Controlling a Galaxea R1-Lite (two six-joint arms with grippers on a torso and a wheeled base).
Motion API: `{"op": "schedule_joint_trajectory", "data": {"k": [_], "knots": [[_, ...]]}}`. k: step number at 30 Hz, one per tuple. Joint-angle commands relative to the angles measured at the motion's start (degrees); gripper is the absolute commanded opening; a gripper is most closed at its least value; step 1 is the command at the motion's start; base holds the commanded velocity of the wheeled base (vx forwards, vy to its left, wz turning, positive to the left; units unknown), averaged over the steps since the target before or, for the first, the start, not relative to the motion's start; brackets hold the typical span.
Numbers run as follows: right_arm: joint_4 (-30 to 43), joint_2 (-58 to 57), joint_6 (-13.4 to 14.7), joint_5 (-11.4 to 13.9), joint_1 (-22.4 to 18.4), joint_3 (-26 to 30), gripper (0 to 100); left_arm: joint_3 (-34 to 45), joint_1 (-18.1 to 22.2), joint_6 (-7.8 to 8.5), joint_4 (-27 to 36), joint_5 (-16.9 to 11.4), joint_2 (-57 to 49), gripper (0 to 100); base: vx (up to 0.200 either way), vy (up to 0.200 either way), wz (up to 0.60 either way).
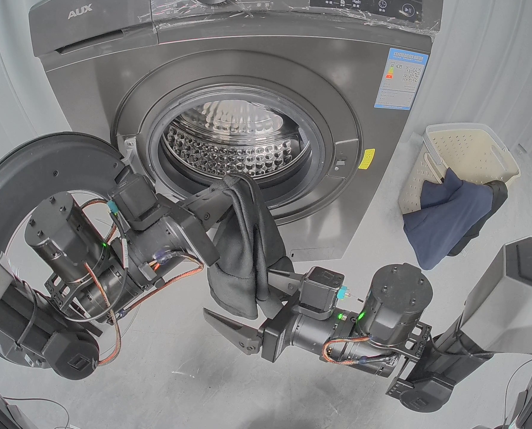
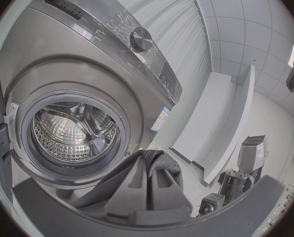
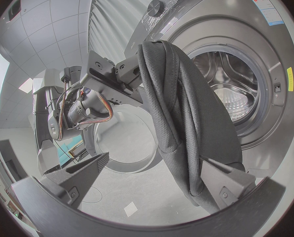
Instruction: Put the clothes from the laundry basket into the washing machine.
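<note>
At frame centre the left pincer [image 1: 233, 189] pinches a black garment [image 1: 248, 251] hanging before the open drum of the washing machine [image 1: 337, 90]. Lower centre, the right pincer [image 1: 242, 296] stands spread, the cloth touching one jaw. Navy clothes [image 1: 450, 215] drape over the laundry basket [image 1: 492, 150] at right.

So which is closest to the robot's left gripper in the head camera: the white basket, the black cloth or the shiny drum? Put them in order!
1. Black cloth: pinched in the left gripper, hanging down from it.
2. Shiny drum: just behind the gripper, deeper in.
3. White basket: far off on the robot's right, on the floor.
</note>
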Motion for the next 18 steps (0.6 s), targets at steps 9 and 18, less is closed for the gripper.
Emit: {"op": "schedule_joint_trajectory", "data": {"k": [9, 18], "knots": [[1.02, -6.10, 0.10, -0.54, -0.41, 2.10, 100, -0.39, 0.11, -0.04, -0.03, 0.00, 0.34, 0, 0.000, 0.000, 0.00], [1.19, -10.59, 1.77, -0.54, 0.56, 6.75, 100, -0.83, 0.28, -0.04, -0.03, 0.18, 1.66, 0, 0.000, 0.000, 0.00]]}}
